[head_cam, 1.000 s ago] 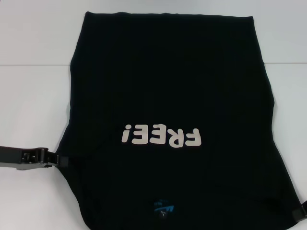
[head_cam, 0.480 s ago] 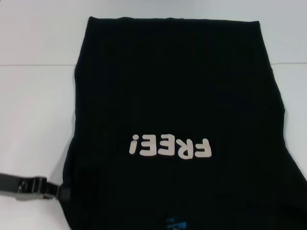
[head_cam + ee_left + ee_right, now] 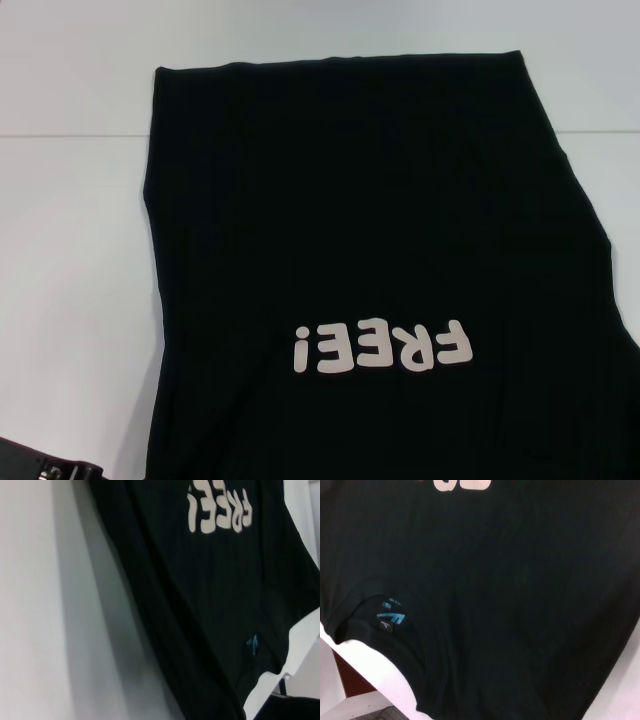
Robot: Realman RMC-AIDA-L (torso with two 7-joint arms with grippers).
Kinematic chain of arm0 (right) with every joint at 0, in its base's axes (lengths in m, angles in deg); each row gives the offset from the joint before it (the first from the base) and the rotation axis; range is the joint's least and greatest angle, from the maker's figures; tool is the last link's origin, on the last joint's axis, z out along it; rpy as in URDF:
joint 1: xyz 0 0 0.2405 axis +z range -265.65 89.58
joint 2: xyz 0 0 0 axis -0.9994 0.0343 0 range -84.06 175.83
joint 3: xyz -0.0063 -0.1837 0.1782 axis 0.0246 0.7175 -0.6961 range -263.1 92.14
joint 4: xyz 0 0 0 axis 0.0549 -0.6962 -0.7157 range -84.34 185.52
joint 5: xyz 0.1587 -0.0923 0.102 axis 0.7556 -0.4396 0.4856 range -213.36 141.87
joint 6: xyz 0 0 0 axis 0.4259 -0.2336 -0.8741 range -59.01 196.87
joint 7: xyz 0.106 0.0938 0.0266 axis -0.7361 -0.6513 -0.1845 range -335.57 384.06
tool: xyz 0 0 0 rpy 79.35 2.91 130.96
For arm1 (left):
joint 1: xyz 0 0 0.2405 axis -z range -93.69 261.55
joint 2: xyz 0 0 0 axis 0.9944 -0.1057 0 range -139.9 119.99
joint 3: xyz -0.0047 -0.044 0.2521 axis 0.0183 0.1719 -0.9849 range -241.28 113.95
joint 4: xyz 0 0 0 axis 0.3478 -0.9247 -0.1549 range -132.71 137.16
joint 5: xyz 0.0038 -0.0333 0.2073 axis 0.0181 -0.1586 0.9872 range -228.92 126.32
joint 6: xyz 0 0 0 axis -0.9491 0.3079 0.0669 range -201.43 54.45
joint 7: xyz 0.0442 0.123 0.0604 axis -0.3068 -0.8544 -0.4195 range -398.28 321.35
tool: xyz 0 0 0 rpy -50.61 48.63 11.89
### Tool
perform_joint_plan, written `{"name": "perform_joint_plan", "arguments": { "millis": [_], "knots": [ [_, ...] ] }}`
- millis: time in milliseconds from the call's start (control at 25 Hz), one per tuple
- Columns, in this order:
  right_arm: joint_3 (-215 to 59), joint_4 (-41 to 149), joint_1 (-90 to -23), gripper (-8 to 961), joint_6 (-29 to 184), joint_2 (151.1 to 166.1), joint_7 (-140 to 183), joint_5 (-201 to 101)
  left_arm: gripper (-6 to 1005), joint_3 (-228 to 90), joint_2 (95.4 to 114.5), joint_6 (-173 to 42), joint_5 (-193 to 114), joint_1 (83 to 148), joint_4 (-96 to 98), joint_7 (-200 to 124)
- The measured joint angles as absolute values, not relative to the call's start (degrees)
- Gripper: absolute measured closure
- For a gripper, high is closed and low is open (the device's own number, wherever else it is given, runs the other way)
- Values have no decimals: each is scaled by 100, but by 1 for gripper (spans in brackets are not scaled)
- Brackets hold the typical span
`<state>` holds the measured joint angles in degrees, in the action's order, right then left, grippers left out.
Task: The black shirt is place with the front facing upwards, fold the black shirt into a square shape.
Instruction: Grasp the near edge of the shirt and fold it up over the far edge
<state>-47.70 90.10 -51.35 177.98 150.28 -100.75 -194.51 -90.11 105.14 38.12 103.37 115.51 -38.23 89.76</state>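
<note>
The black shirt (image 3: 370,240) lies front up on the white table (image 3: 70,250), its off-white "FREE!" lettering (image 3: 382,347) upside down near the bottom of the head view. Its near end runs out of that view. The right wrist view shows the collar with the small blue neck label (image 3: 390,617) and the shirt body (image 3: 520,580). In the left wrist view the shirt's side edge (image 3: 165,610) hangs above its shadow on the table. Only a dark piece of my left arm (image 3: 45,468) shows, at the bottom left corner beside the shirt. My right gripper is out of view.
White table surface (image 3: 80,90) spreads left of and behind the shirt, crossed by a faint seam line (image 3: 70,135). The right wrist view shows the table's front edge (image 3: 355,700) with a brown surface (image 3: 347,677) below it.
The shirt has slid toward me. Its lettering sits lower and further right, and the neck label has left the head view. My left arm has drawn back to the bottom corner.
</note>
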Motion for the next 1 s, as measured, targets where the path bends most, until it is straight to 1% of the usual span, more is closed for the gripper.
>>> {"name": "perform_joint_plan", "arguments": {
  "millis": [120,240,440,520,600,720,840,1000],
  "knots": [
    [-4769,9011,-5129,914,17795,15077,-10062,-19453,928,-9026,10519,3799,10319,11580,-3808,8976],
    [-4839,8976,-5139,914,17773,15159,-10038,-19416,926,-8962,10514,3704,10233,11624,-3789,8978],
    [-5365,8822,-5198,913,17748,15288,-9926,-19250,921,-8395,10424,3409,9775,11695,-3698,9043],
    [-5778,8725,-5256,913,17762,15286,-9868,-19041,920,-8001,10337,3246,9612,11719,-3587,9060],
    [-6190,8556,-5344,913,17722,15232,-9860,-18762,918,-7746,10294,3102,9478,11737,-3526,9060],
    [-6670,8369,-5490,914,17448,15187,-9866,-18271,915,-7557,10284,2758,9123,11742,-3460,9058],
    [-6978,8172,-5616,914,17151,15197,-9857,-17705,913,-7532,10298,2223,8673,11747,-3277,9029],
    [-7307,7858,-5816,913,16669,15274,-9750,-16726,909,-7551,10343,1681,8265,11768,-3027,8868]
  ]
}}
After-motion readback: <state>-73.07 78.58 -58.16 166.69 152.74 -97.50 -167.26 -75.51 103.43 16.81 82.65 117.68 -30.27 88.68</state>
